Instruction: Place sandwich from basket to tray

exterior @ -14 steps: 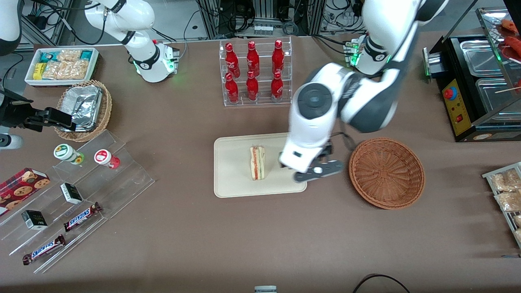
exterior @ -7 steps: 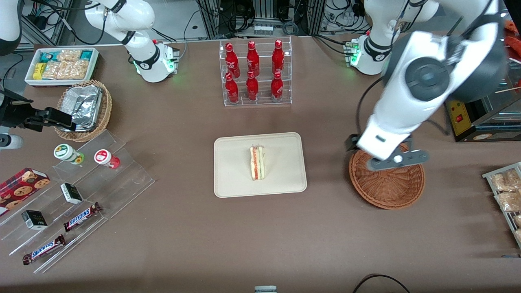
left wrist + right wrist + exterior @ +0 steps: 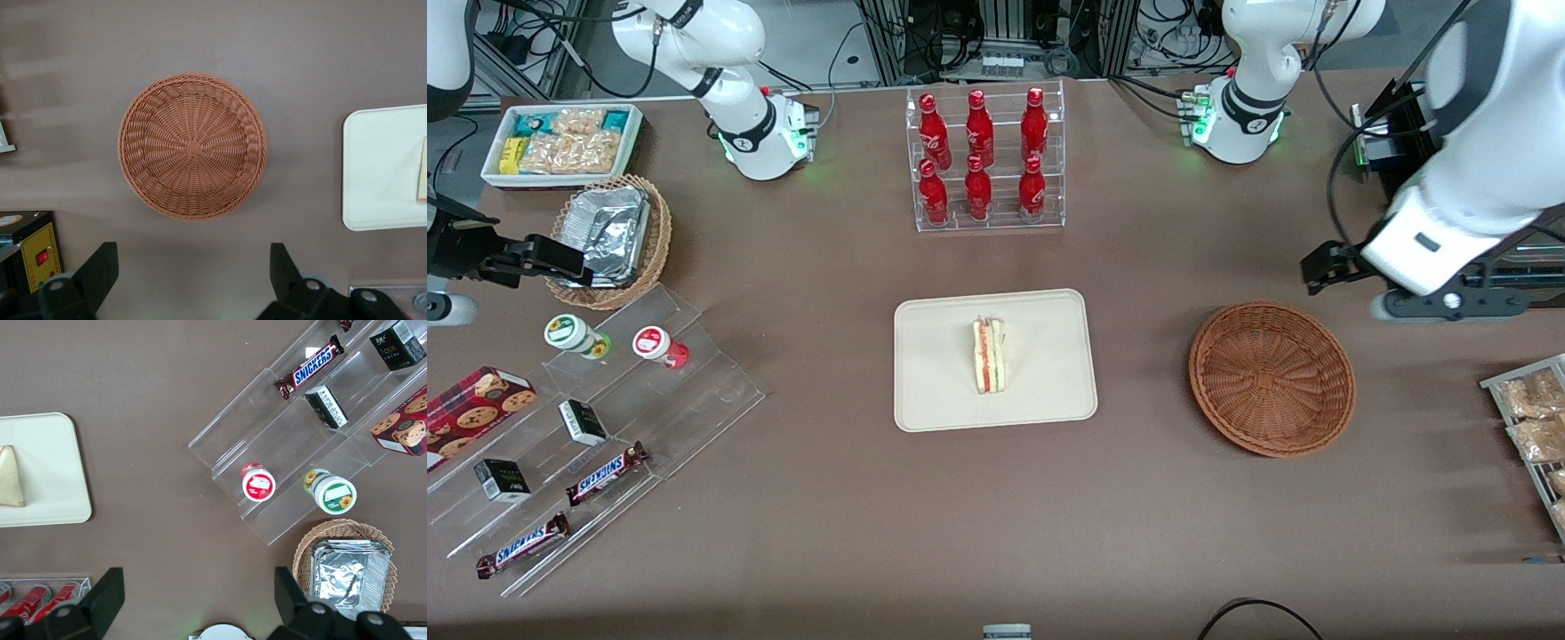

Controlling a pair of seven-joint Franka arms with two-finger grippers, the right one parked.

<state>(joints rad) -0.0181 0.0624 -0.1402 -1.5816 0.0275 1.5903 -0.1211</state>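
Note:
The sandwich [image 3: 989, 357] stands on its edge in the middle of the cream tray [image 3: 938, 391], red and green filling showing. It also shows on the tray in the right wrist view [image 3: 10, 487]. The reddish-brown wicker basket [image 3: 1272, 378] is beside the tray, toward the working arm's end, with nothing in it. My left gripper [image 3: 1405, 280] hangs high above the table, a little farther from the front camera than the basket and farther toward the working arm's end. In the left wrist view the gripper [image 3: 192, 273] is open and holds nothing, with the basket [image 3: 192, 147] and the tray's edge [image 3: 380, 167] below.
A clear rack of red bottles [image 3: 985, 160] stands farther back than the tray. A black food warmer [image 3: 1449, 204] and a wire rack of bagged snacks [image 3: 1534, 418] are at the working arm's end. A stepped acrylic display [image 3: 605, 427], a foil-lined tan basket [image 3: 609, 236] and a white bin [image 3: 560, 142] are at the parked arm's end.
My gripper has left the tray's edge, passed over the basket and risen toward the working arm's end of the table. The sandwich has stayed on the tray.

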